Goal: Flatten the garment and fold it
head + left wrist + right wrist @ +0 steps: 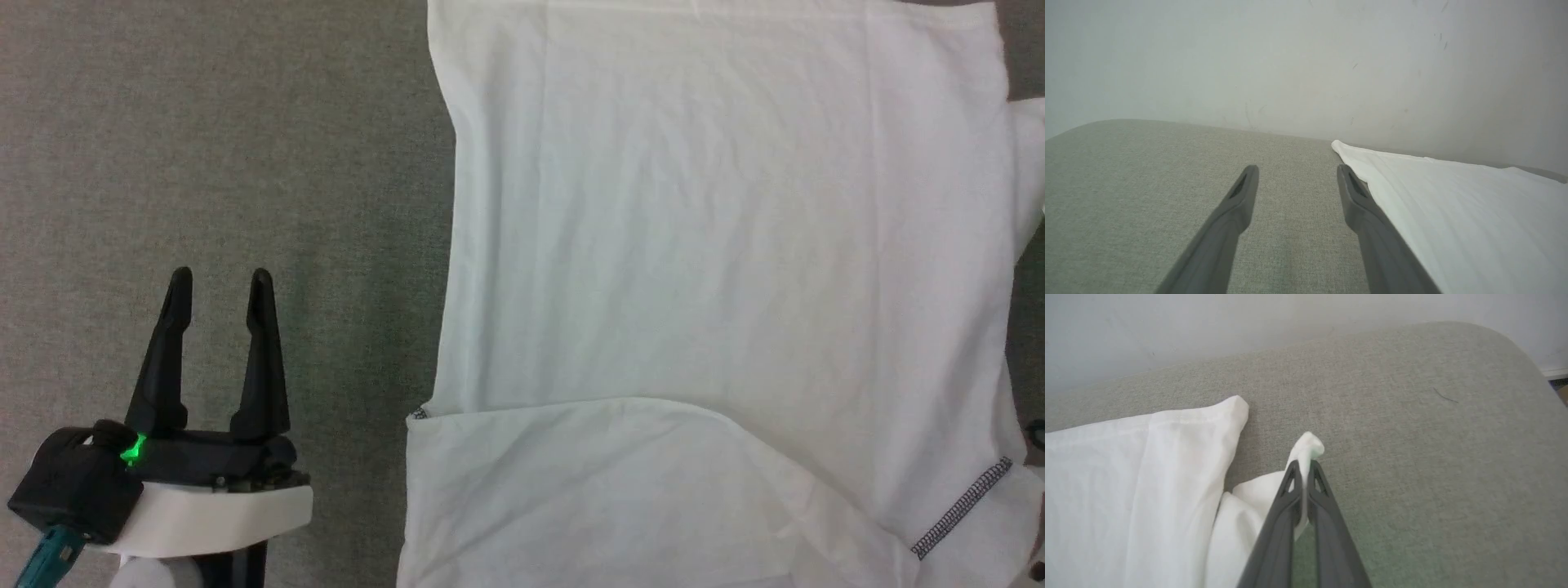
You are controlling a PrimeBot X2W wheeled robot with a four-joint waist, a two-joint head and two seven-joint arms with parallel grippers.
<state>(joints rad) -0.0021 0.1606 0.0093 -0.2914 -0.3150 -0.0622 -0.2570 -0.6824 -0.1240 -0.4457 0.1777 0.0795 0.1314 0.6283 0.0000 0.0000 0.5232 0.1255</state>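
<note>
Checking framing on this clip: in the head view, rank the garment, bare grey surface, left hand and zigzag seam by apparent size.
1. garment, clearly largest
2. grey surface
3. left hand, enlarged by nearness to the camera
4. zigzag seam

One garment (694, 245), two hands, left hand (221, 278), right hand (1303, 467)

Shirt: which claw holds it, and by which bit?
The right gripper pinches the white shirt by a bunched end at its side, maybe a sleeve. The left gripper holds nothing.
</note>
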